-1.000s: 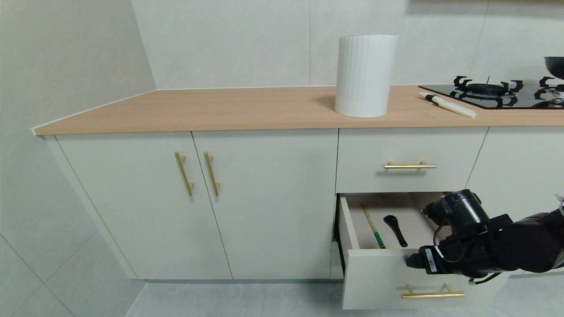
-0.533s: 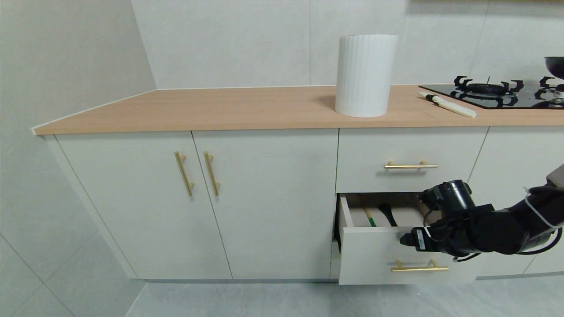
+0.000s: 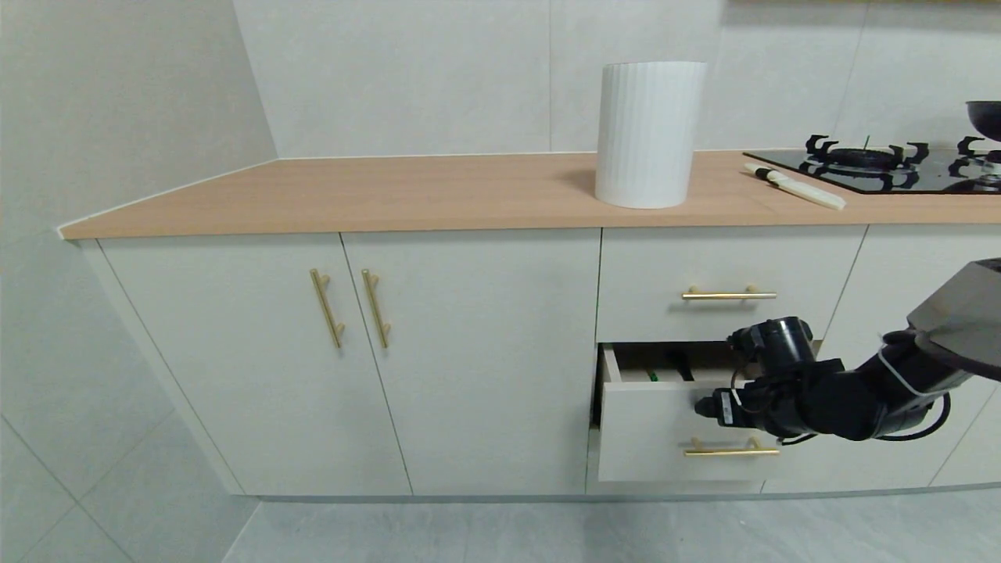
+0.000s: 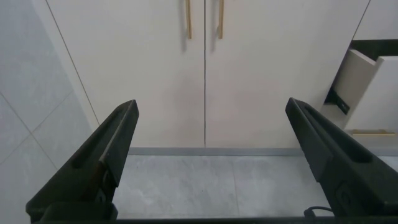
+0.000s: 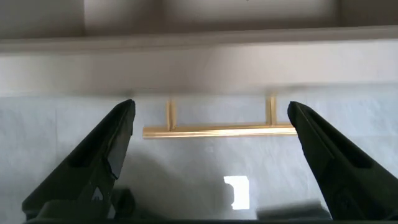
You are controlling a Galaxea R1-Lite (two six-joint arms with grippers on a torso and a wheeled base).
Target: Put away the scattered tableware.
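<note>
Tableware lies in the part-open drawer; with your right gripper, fingers apart, just above the handle, push squarely toward the far side.

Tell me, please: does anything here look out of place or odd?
The lower drawer stands partly open, with the right gripper at its front, fingers open. On the counter a white utensil lies loose beside the hob. Nothing looks spilled or damaged.
</note>
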